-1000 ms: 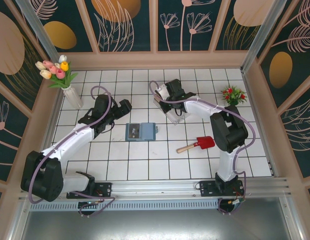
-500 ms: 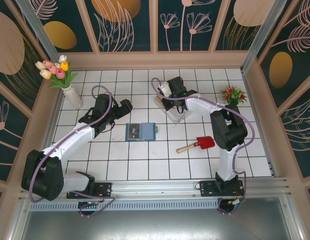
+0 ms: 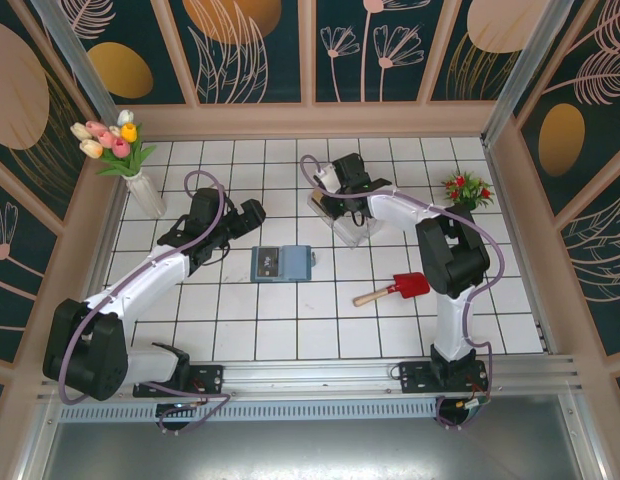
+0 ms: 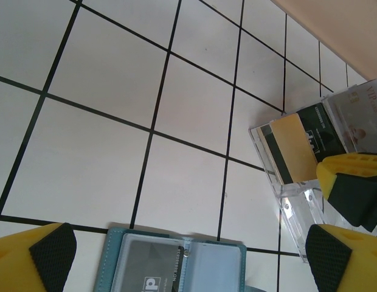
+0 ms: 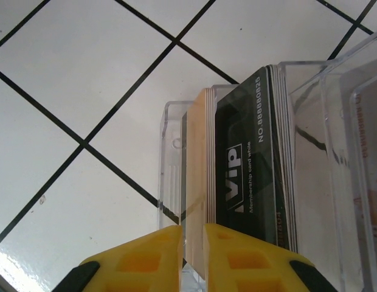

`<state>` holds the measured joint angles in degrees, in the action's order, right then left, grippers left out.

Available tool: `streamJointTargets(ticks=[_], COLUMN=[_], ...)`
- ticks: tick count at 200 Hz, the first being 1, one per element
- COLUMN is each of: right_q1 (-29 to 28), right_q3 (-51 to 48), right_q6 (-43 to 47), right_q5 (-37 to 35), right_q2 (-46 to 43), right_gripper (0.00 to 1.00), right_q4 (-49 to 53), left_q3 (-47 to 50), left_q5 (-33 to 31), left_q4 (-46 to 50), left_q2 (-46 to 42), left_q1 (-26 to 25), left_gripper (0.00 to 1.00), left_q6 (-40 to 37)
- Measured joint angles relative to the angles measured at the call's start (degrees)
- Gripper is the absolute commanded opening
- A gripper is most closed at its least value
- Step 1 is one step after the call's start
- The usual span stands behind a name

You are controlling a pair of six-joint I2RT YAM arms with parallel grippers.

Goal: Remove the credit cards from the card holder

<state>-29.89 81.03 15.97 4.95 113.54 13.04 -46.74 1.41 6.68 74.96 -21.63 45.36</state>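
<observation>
- One grey card (image 4: 149,271) sits in the left pocket of the card holder (image 3: 281,264). The holder lies open and flat on the desk (image 3: 240,330), closer to the arm bases than either set of fingers. Its other pocket looks empty.
- The holder's long axis runs side to side across the desk, and the grey card lies flat in it with its face up.
- Just beyond the holder and slightly to its left, the left fingers (image 3: 247,214) hover, spread fully wide and holding nothing. In the left wrist view, the holder's far edge lies between the two pads.
- I judge the left arm the nearer one for the grey card. It needs only a short reach back and down, while the right arm is farther off and busy.
- Farther out, beyond and to the right of the holder, the right fingers (image 5: 193,243) are at a clear box (image 5: 169,146).
- They are almost closed, and a tan card (image 5: 197,182) stands on edge in the narrow gap between them. I cannot tell whether they pinch it or merely flank it.
- A dark card (image 5: 243,164) stands against the tan one in the same box.
</observation>
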Motion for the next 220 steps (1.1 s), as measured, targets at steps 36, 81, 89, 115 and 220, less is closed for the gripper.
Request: streamJointTargets(ticks=[36, 81, 89, 115, 220], right_q1=[0.00, -0.48, -1.03, -5.18, -13.77], right_q3=[0.48, -0.85, -1.70, -4.74, -14.49], right_q6=[-2.80, -13.22, -15.45, -23.96, -56.19], right_q5=[0.42, 0.57, -0.59, -4.72, 7.76], right_q2=[-0.13, -6.45, -8.66, -16.13, -14.38], right_gripper=[0.27, 0.41, 0.45, 0.50, 0.42], right_q4=[-0.20, -0.55, -0.81, -1.84, -7.21], left_q3=[-0.02, 1.33, 2.23, 4.85, 7.82], left_q5=[0.68, 1.99, 2.49, 4.00, 8.07], left_q4=[0.04, -0.02, 0.00, 0.26, 1.64], left_q2=[0.00, -0.04, -0.04, -0.11, 3.54], left_q1=[0.00, 0.00, 0.00, 0.00, 0.00], left_gripper=[0.99, 0.96, 0.95, 0.90, 0.41], left_q6=[-0.20, -0.39, -0.39, -0.39, 1.27])
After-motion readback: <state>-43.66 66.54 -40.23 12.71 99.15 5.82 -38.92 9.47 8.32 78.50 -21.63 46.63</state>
